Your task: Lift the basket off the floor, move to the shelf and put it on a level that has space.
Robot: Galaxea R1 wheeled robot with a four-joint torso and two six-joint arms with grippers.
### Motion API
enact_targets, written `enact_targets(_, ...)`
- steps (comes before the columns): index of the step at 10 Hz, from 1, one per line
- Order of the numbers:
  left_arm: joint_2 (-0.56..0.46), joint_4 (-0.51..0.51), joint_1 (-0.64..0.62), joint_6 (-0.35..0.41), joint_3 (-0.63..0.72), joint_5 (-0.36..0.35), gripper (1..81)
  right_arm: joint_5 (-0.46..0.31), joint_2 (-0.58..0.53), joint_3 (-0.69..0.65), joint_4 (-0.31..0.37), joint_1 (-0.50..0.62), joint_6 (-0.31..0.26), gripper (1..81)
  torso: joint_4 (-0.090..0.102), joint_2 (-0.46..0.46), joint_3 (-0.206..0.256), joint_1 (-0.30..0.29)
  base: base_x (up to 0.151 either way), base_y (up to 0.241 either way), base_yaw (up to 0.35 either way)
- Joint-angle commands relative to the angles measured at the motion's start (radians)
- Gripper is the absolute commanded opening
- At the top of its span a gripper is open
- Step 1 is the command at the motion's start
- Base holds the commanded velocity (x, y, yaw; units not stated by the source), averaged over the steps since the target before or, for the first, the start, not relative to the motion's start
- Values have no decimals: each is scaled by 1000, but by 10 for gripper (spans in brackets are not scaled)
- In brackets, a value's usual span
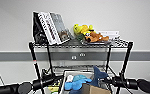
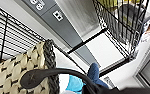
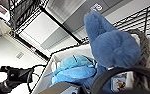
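The beige woven basket (image 1: pixel 66 73) hangs in the air close in front of the black wire shelf (image 1: pixel 127 57). In it lie a blue plush toy (image 1: pixel 77 81) and a brown cardboard box (image 1: pixel 94 89). My left gripper (image 1: pixel 56 79) grips its left side and my right gripper (image 1: pixel 106 80) its right side. Just behind the basket's rim runs a bare wire level (image 1: pixel 73 67). The left wrist view has the woven wall (image 2: pixel 18 72) close up; the right wrist view has the plush toy (image 3: pixel 111 45) and the pale inner wall (image 3: pixel 66 53). The floor is hidden.
The top tier (image 1: pixel 116 43) carries leaning books (image 1: pixel 52 26) and yellow and orange plush toys (image 1: pixel 88 33). A white wall with a grey band and outlets (image 1: pixel 77 56) stands right behind the rack. Yellow packets (image 1: pixel 53 88) sit low at the left.
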Motion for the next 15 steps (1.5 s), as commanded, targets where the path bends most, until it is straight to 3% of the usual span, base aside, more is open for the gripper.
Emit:
enact_targets(1, -9, 34, -191, -2, 32, -37, 10, 103, 6, 18, 12, 196, 8, 10, 0, 0, 0, 0, 0, 0, 0)
enact_targets(5, 2, 20, -230, -19, 13, -31, 10, 103, 27, -13, 12, 240, 46, 10, 0, 0, 0, 0, 0, 0, 0)
enact_targets(11, 19, 21, -234, -27, -21, -18, 10, 103, 83, -64, 12, 245, 55, 10, 0, 0, 0, 0, 0, 0, 0)
enact_targets(15, 30, 21, -242, -33, -21, -20, 10, 103, 84, -65, 12, 244, 55, 10, 0, 0, 0, -2, 81, 0, 0)
